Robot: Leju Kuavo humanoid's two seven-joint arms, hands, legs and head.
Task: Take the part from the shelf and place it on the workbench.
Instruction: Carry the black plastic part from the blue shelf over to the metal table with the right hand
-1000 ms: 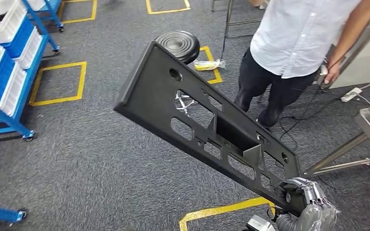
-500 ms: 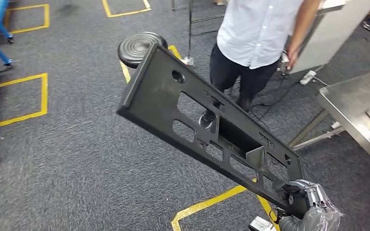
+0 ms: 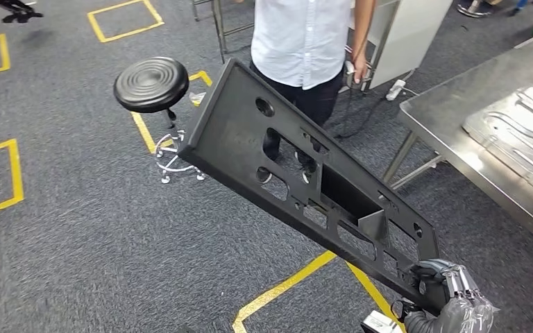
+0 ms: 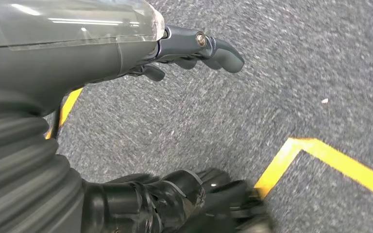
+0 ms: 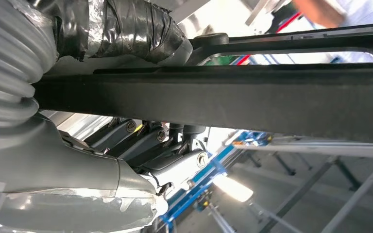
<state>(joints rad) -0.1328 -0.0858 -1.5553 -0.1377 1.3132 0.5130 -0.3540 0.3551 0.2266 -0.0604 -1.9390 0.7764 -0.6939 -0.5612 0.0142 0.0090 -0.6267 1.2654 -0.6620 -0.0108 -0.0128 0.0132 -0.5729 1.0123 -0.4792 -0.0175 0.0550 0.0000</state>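
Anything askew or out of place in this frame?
The long black part is held by one end only in the right hand, sticking out tilted over the floor towards the stool. Nothing looks spilled or damaged.

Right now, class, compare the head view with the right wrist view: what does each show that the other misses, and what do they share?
The head view alone shows the round stool, a person's white shirt, yellow floor lines and the panel's whole face with its cut-outs. The right wrist view alone shows the fingers wrapped under the panel's edge. Both show the black panel held by the right robot hand and the metal workbench.
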